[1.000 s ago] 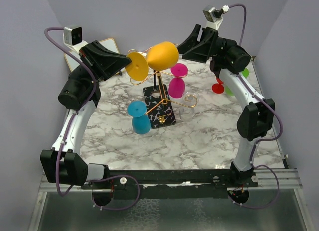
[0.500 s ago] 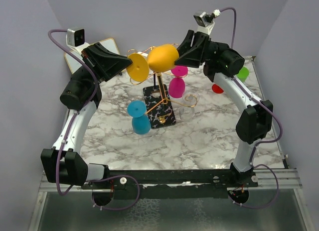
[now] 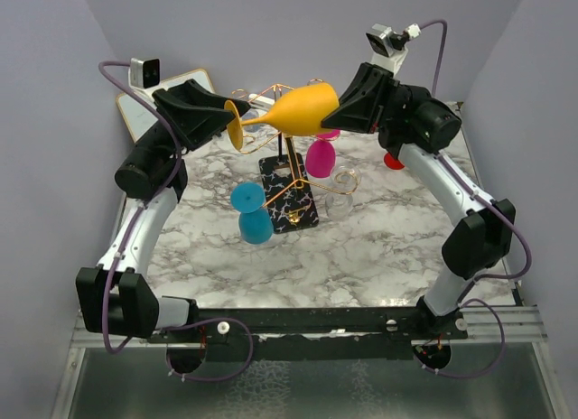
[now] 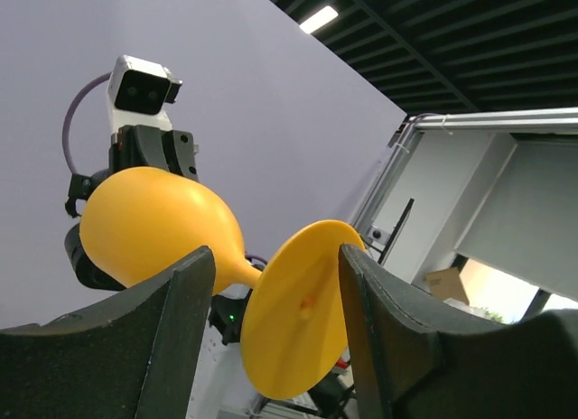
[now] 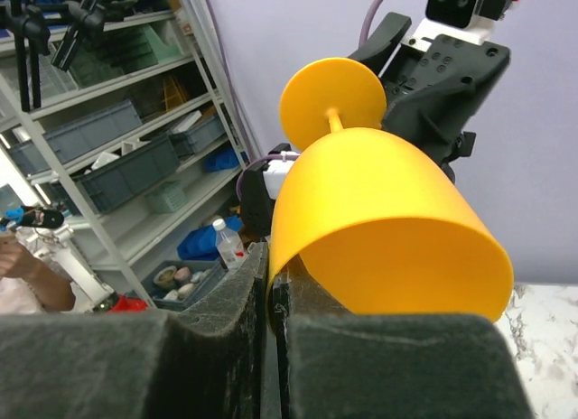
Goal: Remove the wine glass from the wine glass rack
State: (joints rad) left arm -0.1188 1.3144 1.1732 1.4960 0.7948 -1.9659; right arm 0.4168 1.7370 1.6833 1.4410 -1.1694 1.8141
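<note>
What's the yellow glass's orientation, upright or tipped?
Tipped. The yellow glass lies roughly horizontal, its bowl rim pinched by the right end effector and its foot pointing at the open left end effector.

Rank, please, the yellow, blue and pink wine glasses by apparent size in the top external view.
1. yellow wine glass, higher, nearer the camera.
2. blue wine glass.
3. pink wine glass, nearly equal, partly hidden.

The wine glass rack [image 3: 289,191] stands at the middle of the table [image 3: 379,247], with one glass [image 3: 254,217] at its near left and another [image 3: 320,155] at its far right. Above the rack the wine glass [image 3: 302,107] lies sideways, its foot between the fingers of the left end effector [image 3: 233,123] and its bowl rim in the right end effector [image 3: 336,110]. A board [image 3: 133,115] lies at the table's far left corner.
</note>
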